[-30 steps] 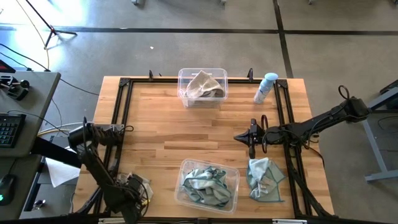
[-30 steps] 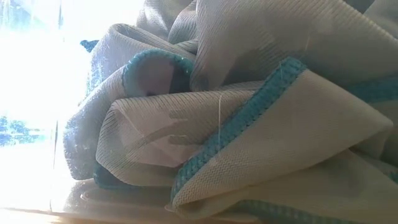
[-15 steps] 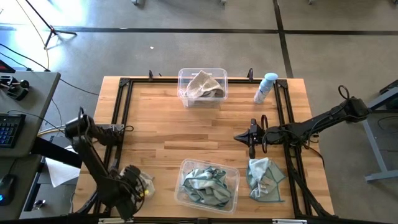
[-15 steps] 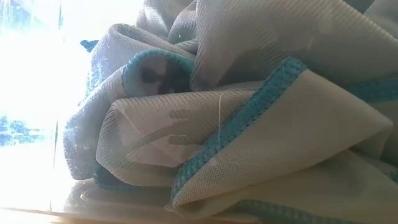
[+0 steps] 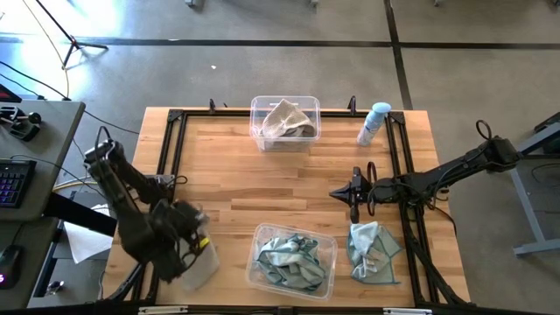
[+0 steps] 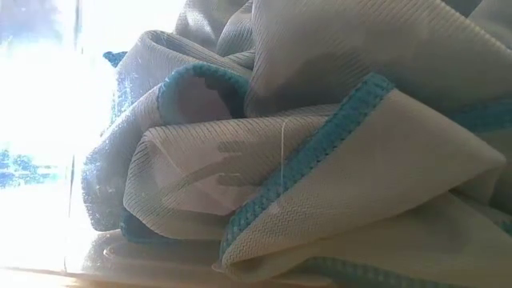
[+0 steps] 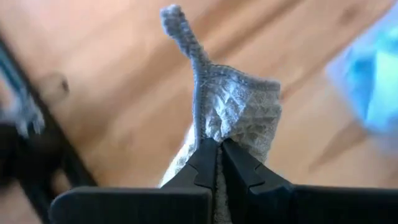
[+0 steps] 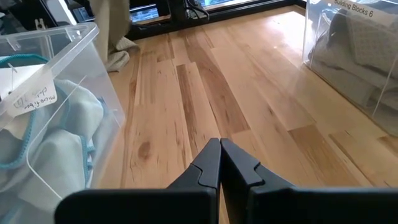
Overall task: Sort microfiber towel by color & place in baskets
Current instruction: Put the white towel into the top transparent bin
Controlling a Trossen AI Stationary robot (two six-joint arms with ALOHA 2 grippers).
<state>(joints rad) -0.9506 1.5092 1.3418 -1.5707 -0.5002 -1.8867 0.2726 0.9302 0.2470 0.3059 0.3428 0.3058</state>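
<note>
My left gripper (image 5: 185, 242) is over the table's near left part, shut on a beige-grey towel (image 5: 201, 264) that hangs under it. In the right wrist view that towel (image 8: 115, 37) shows far off. My right gripper (image 5: 354, 199) hovers shut and empty over the table's right part. Just near of it a teal towel (image 5: 373, 252) lies crumpled on the wood. The near basket (image 5: 325, 238) holds teal towels (image 6: 320, 160). The far basket (image 5: 258, 105) holds beige towels (image 5: 285, 120). My left gripper pinches a bunched fold of the beige-grey towel (image 7: 219, 127) between its two fingers (image 7: 205, 163), which point down at the table. A hemmed corner (image 7: 177, 25) sticks out past the fingertips. The towel hangs slack below, and its lower end (image 8: 118, 59) seems to rest on the wood.
A blue-capped spray bottle (image 5: 374, 123) stands at the far right. A black metal frame (image 5: 175, 140) runs round the tabletop. Bare wood (image 5: 262, 188) lies between the two baskets. A desk with a keyboard (image 5: 13, 179) stands left of the table.
My left gripper has risen from the near left corner and gone a little toward the far edge. The beige-grey towel, a crumpled heap before, has been drawn up and now hangs below it. My right arm has kept still.
</note>
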